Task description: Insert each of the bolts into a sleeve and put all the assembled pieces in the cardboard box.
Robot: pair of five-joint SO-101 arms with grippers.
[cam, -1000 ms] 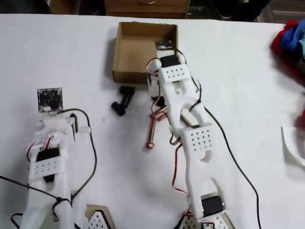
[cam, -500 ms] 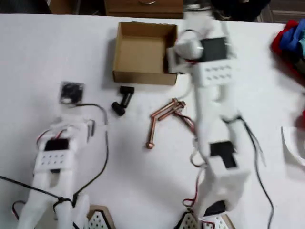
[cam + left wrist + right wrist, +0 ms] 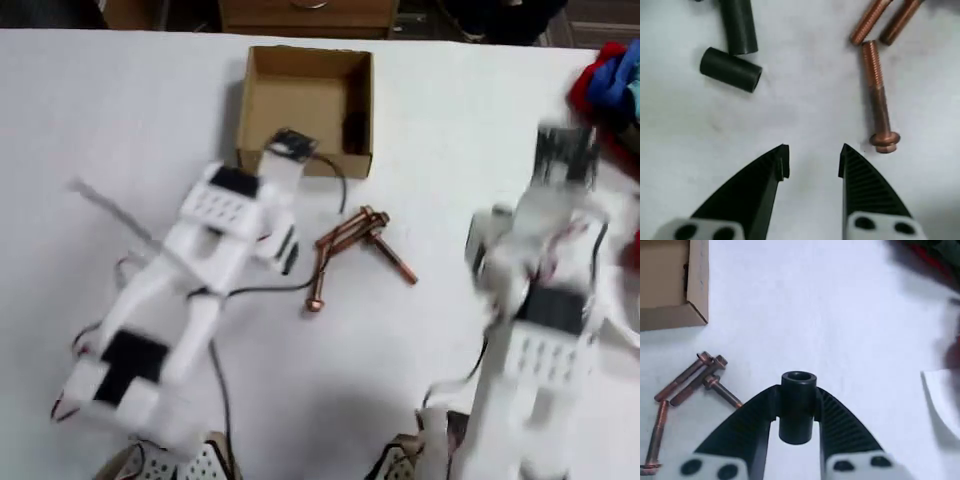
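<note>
The white table (image 3: 120, 120) carries everything. The left arm (image 3: 190, 270) slants across it from the near left up toward the near side of the cardboard box (image 3: 295, 105). The right arm (image 3: 540, 340) stands off to the right, well apart from the box.

The box sits at the far middle of the table with its top open. A dark piece (image 3: 353, 130) lies against its right inner wall, but I can't make out what it is. A heap of red and blue cloth (image 3: 605, 75) lies at the far right edge.

Four copper bolts (image 3: 345, 232) lie loose on the table just near of the box, between the two arms. Three of their heads are bunched together and the fourth points away, toward the near side.

The left gripper (image 3: 812, 160) hangs low over the table with its jaws spread a moderate way and nothing between them. One bolt lies just beyond one fingertip. Two black sleeves (image 3: 731, 69) lie on their sides close to each other, a little apart from the bolts.

The right gripper (image 3: 797, 407) is clamped around a third black sleeve (image 3: 798, 385). That sleeve is held above the table, right of the bolts, with its open end showing past the fingertips.
</note>
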